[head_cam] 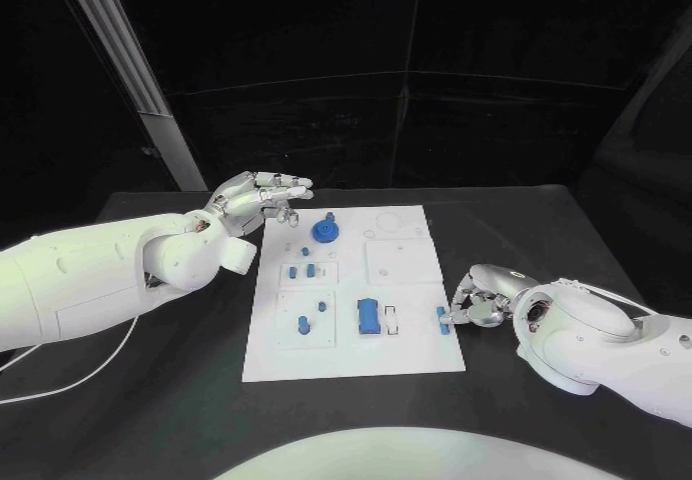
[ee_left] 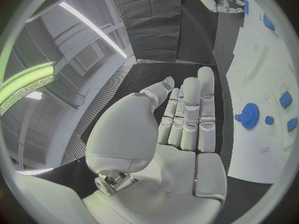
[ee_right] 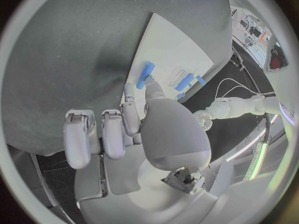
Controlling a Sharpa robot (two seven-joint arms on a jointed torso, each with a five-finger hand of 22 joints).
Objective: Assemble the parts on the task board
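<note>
The right hand (head_cam: 483, 300) reaches for a small blue peg (head_cam: 443, 318) at the white task board's (head_cam: 418, 355) right edge. The left hand (head_cam: 260, 200) hovers open, empty, off its far left corner. Likely next: gripping the peg and carrying it to its socket.

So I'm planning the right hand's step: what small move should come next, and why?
Probably grip the small blue part, lift it clear and carry it inward over the board. The right hand reaches for it at the board's right edge, apart from the other pieces, while the left hand hovers open near the gear.
</note>
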